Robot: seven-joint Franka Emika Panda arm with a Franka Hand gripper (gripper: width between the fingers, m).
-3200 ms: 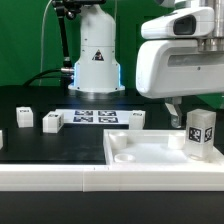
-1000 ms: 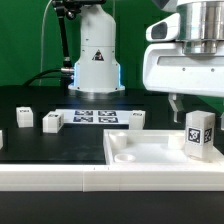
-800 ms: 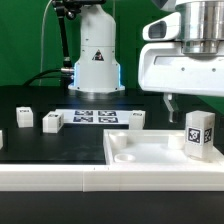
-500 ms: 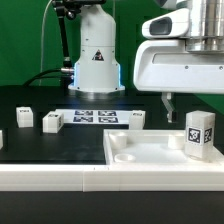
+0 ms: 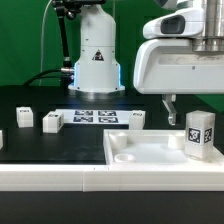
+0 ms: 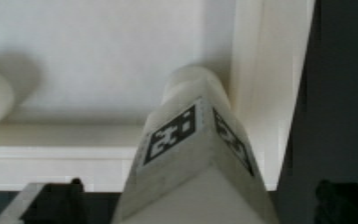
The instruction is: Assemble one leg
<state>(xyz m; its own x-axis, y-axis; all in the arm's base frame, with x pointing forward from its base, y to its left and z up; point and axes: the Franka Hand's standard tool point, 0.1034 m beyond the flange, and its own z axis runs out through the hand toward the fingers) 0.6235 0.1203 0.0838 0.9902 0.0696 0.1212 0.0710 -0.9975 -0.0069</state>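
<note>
The leg (image 5: 200, 134) is a white square post with a black-and-white tag. It stands upright on the near right corner of the large flat white panel (image 5: 140, 152), at the exterior view's right. My gripper (image 5: 184, 108) hangs over the leg, its fingertips about level with the leg's top, and one grey finger (image 5: 168, 105) shows. In the wrist view the leg (image 6: 197, 150) fills the gap in my gripper (image 6: 197, 205). The dark fingertips (image 6: 51, 200) stand apart on either side of the post with room between, so the gripper is open and holds nothing.
Four loose white blocks lie on the black table: three at the exterior view's left (image 5: 24, 118) (image 5: 52, 121) and one near the middle (image 5: 137, 119). The marker board (image 5: 92, 116) lies behind them, in front of the robot base (image 5: 96, 60).
The gripper, which sat around the leg's top 3.2 s ago, has turned slightly in place. The leg stays standing on the panel.
</note>
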